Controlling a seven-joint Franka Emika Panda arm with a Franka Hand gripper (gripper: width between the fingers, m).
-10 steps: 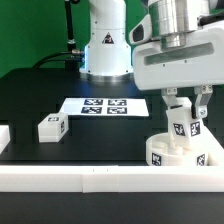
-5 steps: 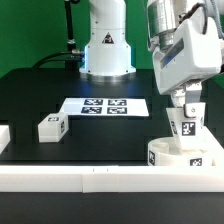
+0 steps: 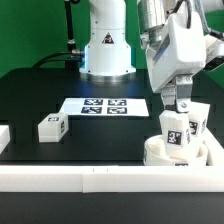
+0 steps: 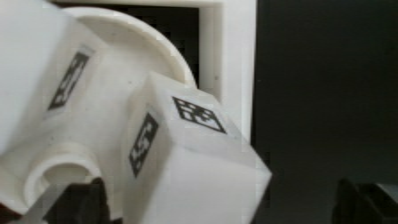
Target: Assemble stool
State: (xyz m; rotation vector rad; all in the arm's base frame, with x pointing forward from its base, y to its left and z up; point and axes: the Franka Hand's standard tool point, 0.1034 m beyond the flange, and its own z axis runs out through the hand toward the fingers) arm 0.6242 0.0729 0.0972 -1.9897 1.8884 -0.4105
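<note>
The round white seat [image 3: 160,153] lies against the front rail at the exterior view's right. Two tagged legs stand on it: one [image 3: 174,134] right under my gripper [image 3: 176,104], the other [image 3: 197,121] just behind it to the right. A third leg [image 3: 51,126] lies loose on the table at the left. In the wrist view the near leg [image 4: 187,150] stands between my fingertips [image 4: 80,200], with a dark gap to the other finger. The seat's rim [image 4: 134,50] curves behind it. The gripper [image 4: 222,205] is open around the leg.
The marker board [image 3: 105,105] lies flat in the middle of the black table. A long white rail [image 3: 60,178] runs along the front edge. The robot's base [image 3: 105,45] stands at the back.
My hand has turned and tilted over the seat. The seat is still in about the same place, and both standing legs now show.
</note>
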